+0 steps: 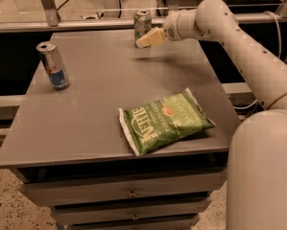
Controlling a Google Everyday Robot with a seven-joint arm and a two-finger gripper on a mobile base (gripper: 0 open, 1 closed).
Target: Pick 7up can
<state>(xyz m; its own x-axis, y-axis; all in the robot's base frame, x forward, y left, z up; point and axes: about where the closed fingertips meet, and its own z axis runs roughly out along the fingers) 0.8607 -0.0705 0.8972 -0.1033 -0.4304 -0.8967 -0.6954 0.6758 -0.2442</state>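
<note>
Standing pale-green 7up can [142, 22], pincer [143, 41] beside

- Indoor robot test lab, workshop-like.
- Grey table [85, 119] on a stack of metal drawers [128, 193]; speckled hard floor [8, 210].
- Metal rail [85, 25] along the back; loose cable [280, 32] at right.
- White arm's gripper [149, 38] above the table's far edge, just beside the 7up can [142, 23].

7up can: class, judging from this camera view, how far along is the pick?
Done: the end effector is at the far end of the table, right beside the 7up can. In hand: the approach; no grasp is visible. Left: grip the can and lift it off the table, where it stands upright.
</note>
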